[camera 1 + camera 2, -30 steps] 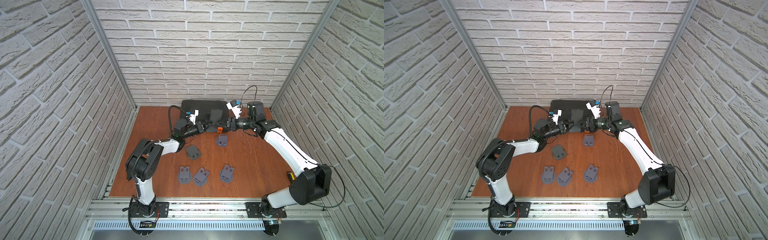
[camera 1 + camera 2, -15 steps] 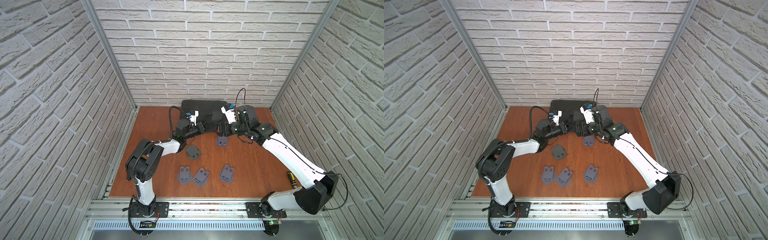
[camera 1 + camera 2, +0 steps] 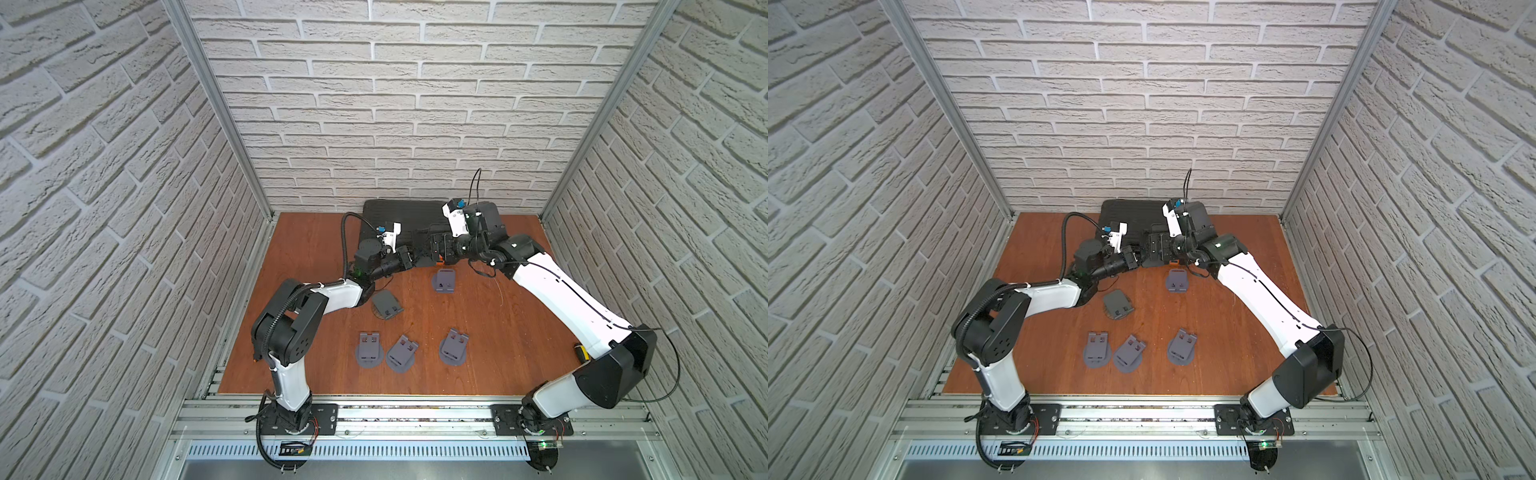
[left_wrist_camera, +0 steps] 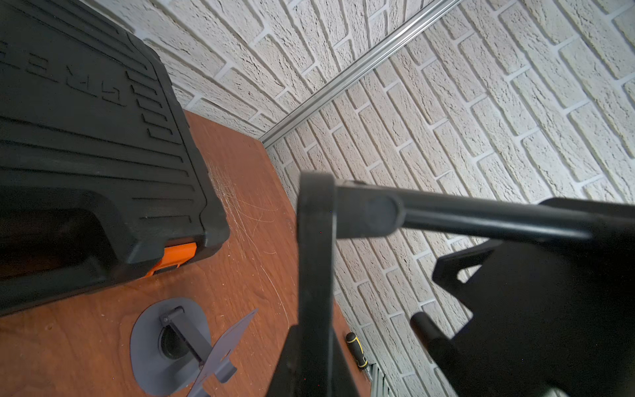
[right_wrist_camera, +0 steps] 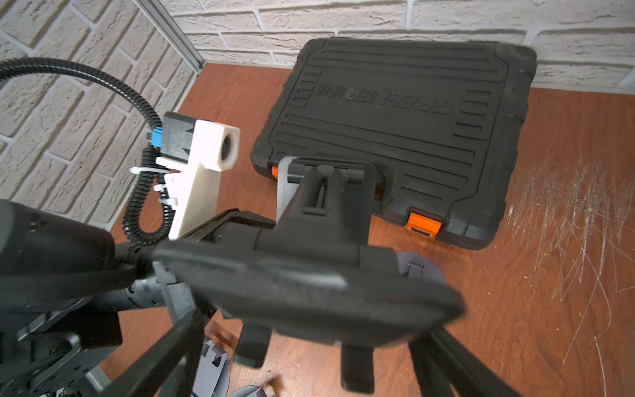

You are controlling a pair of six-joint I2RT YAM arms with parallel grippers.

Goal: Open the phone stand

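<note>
A dark phone stand (image 3: 424,261) hangs above the table's far middle, in front of the black case, seen in both top views (image 3: 1148,259). My left gripper (image 3: 411,262) is shut on one plate of the phone stand (image 4: 316,257); its hinged arm (image 4: 446,216) sticks out sideways. My right gripper (image 3: 438,249) faces the stand from the other side and is open. In the right wrist view its fingers (image 5: 171,343) stand wide on either side of the stand's other plate (image 5: 309,285), whose two small feet point down.
A black tool case (image 3: 403,212) with orange latches lies against the back wall. Several grey phone stands lie on the table: one (image 3: 444,281) below the grippers, one (image 3: 386,304) by the left forearm, three (image 3: 402,352) in front. A screwdriver (image 3: 581,352) lies at the right edge.
My right gripper has opened wide, and its wrist has swung up and toward the left arm. The left gripper has stayed shut on the stand, almost still.
</note>
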